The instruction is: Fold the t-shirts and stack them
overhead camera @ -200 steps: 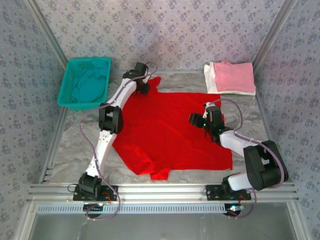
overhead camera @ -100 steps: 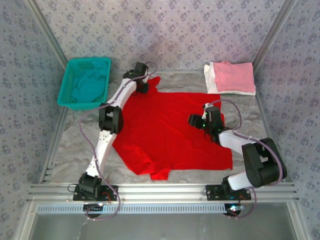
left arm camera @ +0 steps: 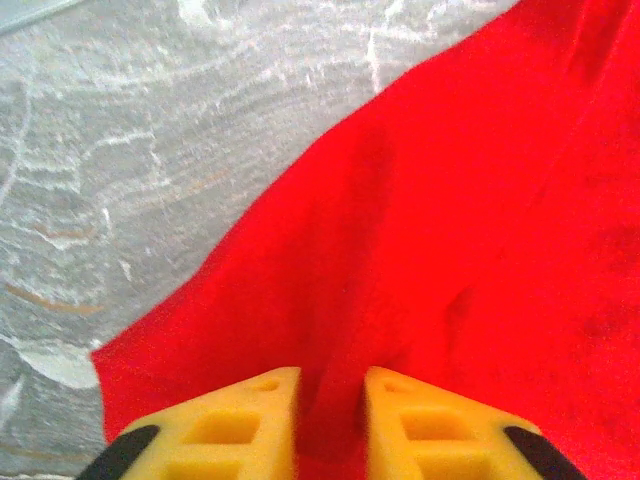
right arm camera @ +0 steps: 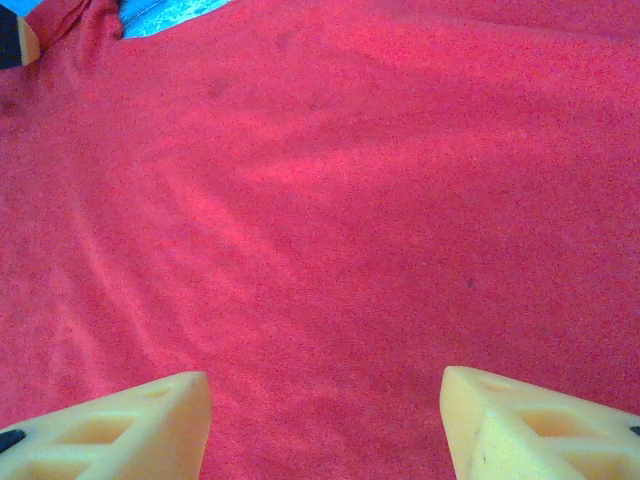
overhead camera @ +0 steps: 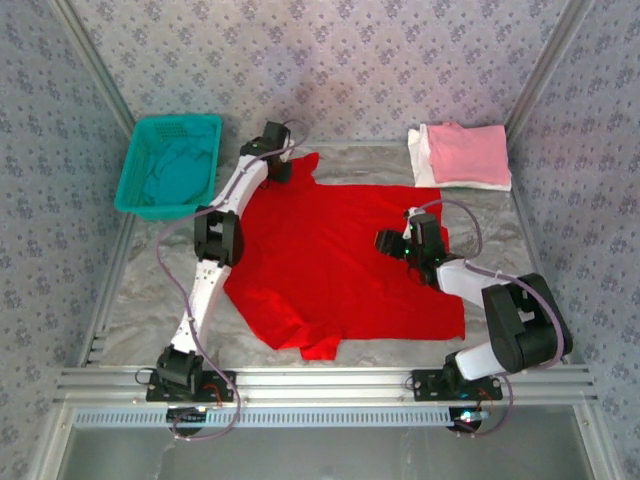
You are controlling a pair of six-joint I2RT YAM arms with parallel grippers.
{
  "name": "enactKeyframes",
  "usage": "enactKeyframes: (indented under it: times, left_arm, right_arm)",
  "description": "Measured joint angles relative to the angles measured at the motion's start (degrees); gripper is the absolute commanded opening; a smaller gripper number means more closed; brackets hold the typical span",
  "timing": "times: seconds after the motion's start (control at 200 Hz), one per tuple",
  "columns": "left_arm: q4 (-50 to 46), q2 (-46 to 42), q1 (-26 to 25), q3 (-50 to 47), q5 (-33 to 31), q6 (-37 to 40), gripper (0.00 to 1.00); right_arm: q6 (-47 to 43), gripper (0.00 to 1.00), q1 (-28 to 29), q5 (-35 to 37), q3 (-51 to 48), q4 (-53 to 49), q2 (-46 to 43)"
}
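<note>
A bright red t-shirt (overhead camera: 340,265) lies spread over the middle of the table. My left gripper (overhead camera: 285,172) is at its far left corner, closing on the red cloth (left arm camera: 335,400) between its yellow fingers (left arm camera: 245,420). My right gripper (overhead camera: 392,240) hovers over the shirt's right half, open, with flat red cloth (right arm camera: 330,250) under the wide gap between its fingers (right arm camera: 130,420). A folded pink t-shirt (overhead camera: 468,152) rests on a folded white one (overhead camera: 420,160) at the back right. A teal t-shirt (overhead camera: 175,172) lies in the basket.
The teal mesh basket (overhead camera: 140,205) stands at the back left. Grey marbled tabletop (left arm camera: 150,150) shows beside the red shirt's corner. Patterned walls close in the back and sides, and a metal rail (overhead camera: 320,380) runs along the near edge.
The left gripper has partly closed at the red shirt's far left corner and shifted slightly back. The right gripper has barely moved over the shirt.
</note>
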Motion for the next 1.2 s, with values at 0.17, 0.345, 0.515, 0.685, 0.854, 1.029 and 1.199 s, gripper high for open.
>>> enactKeyframes:
  times: [0.17,0.345,0.515,0.685,0.854,1.029,1.199]
  left_arm:
    - [0.48,0.0,0.11,0.11,-0.02,-0.28,0.05]
    - [2.14,0.0,0.37,0.26,-0.35,-0.52,0.02]
    - [5.66,0.0,1.64,0.74,-0.59,-2.23,0.05]
    - [12.83,0.48,4.52,2.25,-0.33,-4.5,0.36]
    - [19.56,2.56,8.35,7.72,0.66,-7.52,0.92]
    - [19.45,1.4,11.28,8.66,1.14,-9.25,1.0]
    - [16.22,-8.26,11.43,-0.59,2.78,-9.79,1.0]
  right_arm:
    - [-0.02,0.65,0.11,0.0,0.0,0.0,0.07]
    - [0.0,0.65,0.2,-0.02,0.0,-0.02,0.28]
    - [0.0,0.65,0.24,-0.22,0.0,0.0,0.52]
    - [-0.02,0.65,0.24,-0.28,0.02,-0.02,0.72]
    - [-0.04,0.65,0.24,-0.85,0.24,-0.11,1.05]
    - [-0.37,0.66,0.24,-0.83,1.44,-1.03,1.05]
    - [-0.7,0.66,-0.94,-0.39,3.32,-3.15,1.03]
